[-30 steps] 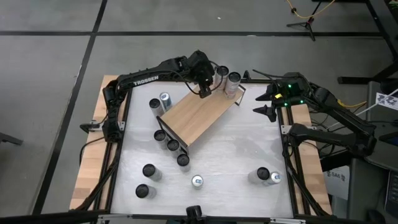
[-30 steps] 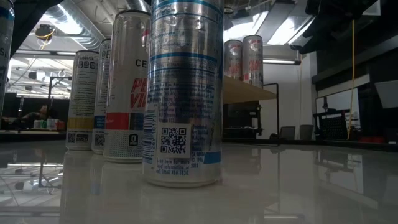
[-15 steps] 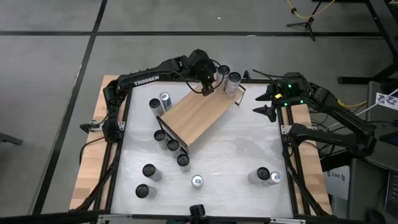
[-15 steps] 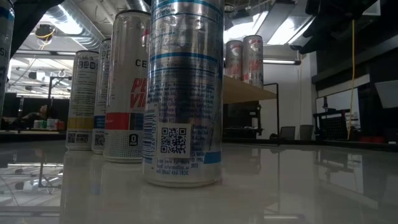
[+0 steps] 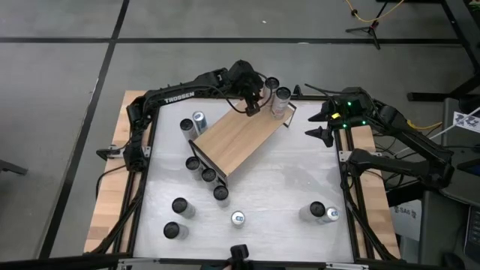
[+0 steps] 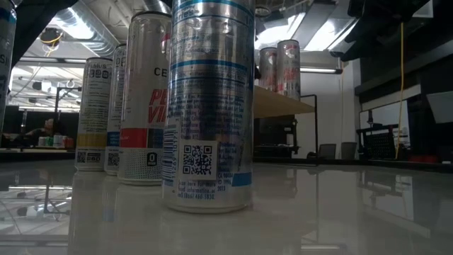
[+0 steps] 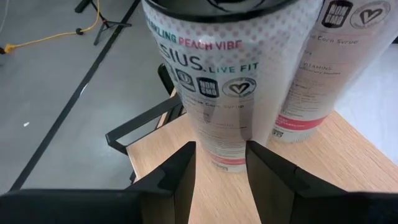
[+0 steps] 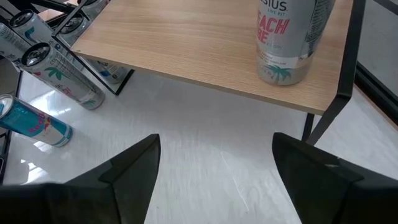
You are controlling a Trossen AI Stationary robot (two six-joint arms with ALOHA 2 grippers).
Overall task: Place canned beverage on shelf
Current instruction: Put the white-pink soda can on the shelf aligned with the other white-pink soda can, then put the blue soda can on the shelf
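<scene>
Left jaws (image 7: 221,163) still closed on can (image 7: 231,81) standing on shelf (image 5: 241,139); placement not yet done.

Light fell evenly from above; the shelf (image 5: 241,142) threw only a faint shadow beneath the left gripper (image 5: 254,107). At table height the room was dim, ceiling lamps glared, and the white tabletop (image 6: 340,205) mirrored them. The nearest can (image 6: 209,106) loomed, slightly soft.

White table (image 5: 285,180) carries wooden shelf (image 5: 238,141), set diagonally; two cans (image 5: 276,94) upright at shelf's far end; roughly ten cans (image 5: 209,175) scattered on table.
</scene>
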